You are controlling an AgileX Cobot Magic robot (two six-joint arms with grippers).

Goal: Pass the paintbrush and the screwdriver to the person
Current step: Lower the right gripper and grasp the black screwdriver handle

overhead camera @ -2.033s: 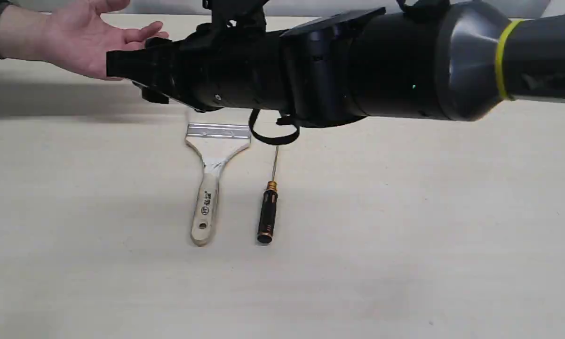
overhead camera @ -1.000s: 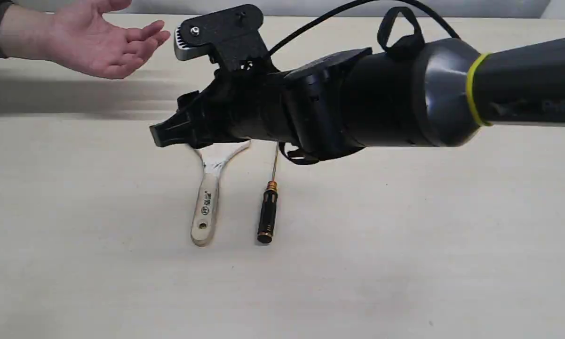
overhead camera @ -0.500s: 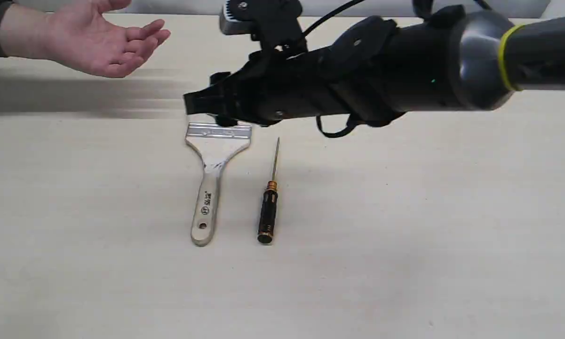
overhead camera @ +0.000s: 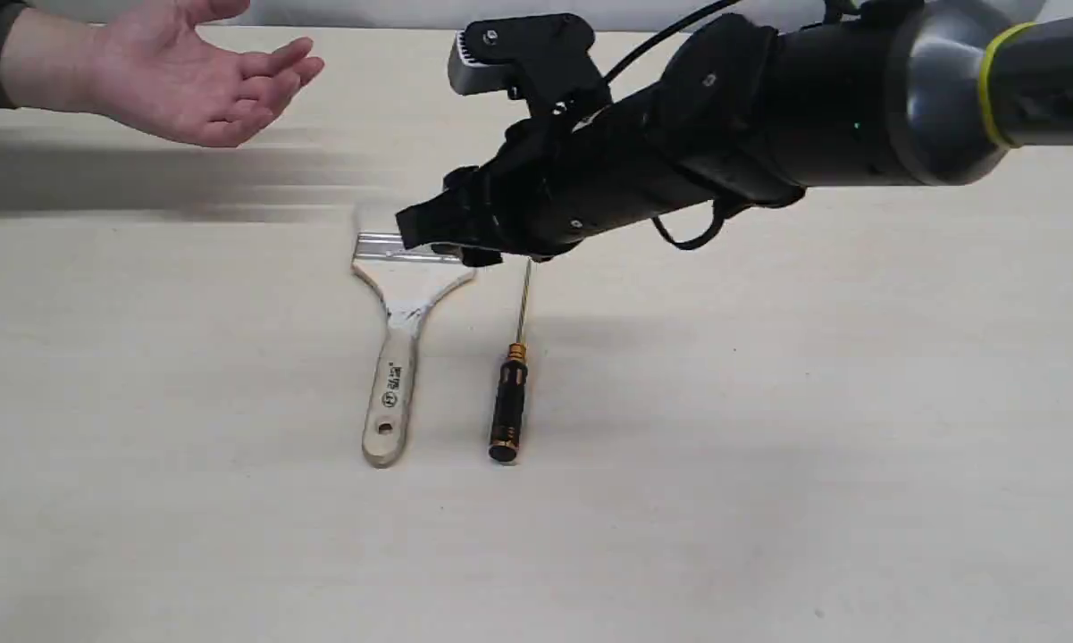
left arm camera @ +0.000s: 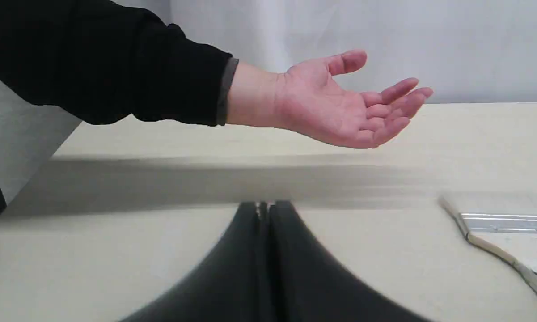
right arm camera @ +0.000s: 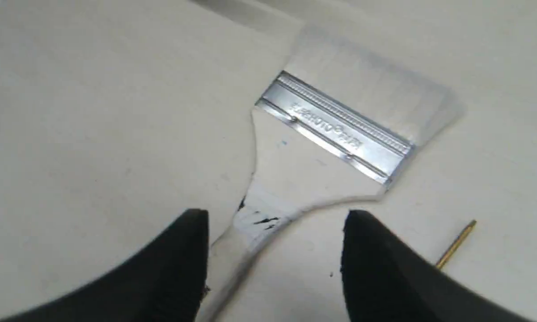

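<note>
The paintbrush (overhead camera: 393, 348) lies flat on the table, handle toward the front, its silver ferrule (right arm camera: 335, 127) and pale bristles clear in the right wrist view. Beside it on the right lies the screwdriver (overhead camera: 509, 402), black handle forward; only its shaft tip (right arm camera: 456, 243) shows in the right wrist view. My right gripper (overhead camera: 424, 232) hovers open above the brush's ferrule, holding nothing; its dark fingers (right arm camera: 179, 264) straddle the brush neck. The person's open hand (overhead camera: 196, 85) waits palm up at the back left. My left gripper (left arm camera: 264, 208) is shut and empty, raised above the table, short of the hand (left arm camera: 340, 105).
The pale table (overhead camera: 768, 446) spreads wide around the two tools. The right arm's thick black body (overhead camera: 768, 116) and its cable span the upper right of the exterior view. A light wall (left arm camera: 429, 44) stands behind the table's far edge.
The right arm has drawn back from the person's hand, swung right and tilted down, so its gripper now hangs over the brush's ferrule. Brush, screwdriver and hand have not moved.
</note>
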